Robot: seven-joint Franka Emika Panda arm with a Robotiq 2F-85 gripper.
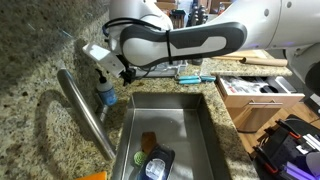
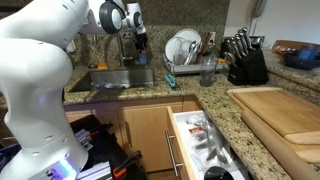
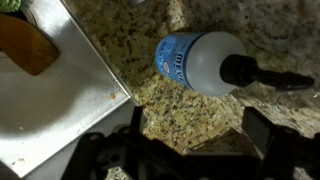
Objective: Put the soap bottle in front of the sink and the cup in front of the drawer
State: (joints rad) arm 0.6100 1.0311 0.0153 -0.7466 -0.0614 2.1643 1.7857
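Gripper (image 3: 190, 145): jaws wide, nothing held, near bottle but clear of it | bottle (image 1: 105, 95): upright on counter (image 1: 40, 70), just beside sink (image 1: 180, 110) rim (faucet (image 1: 85, 110) side) | cup (image 2: 207, 72): past sink's end, by dish rack (image 2: 185, 50) | drawer (image 2: 205, 140): open, well apart from sink

soap bottle (image 3: 200, 62) on granite counter (image 3: 180, 120), beside sink (image 3: 60, 110)
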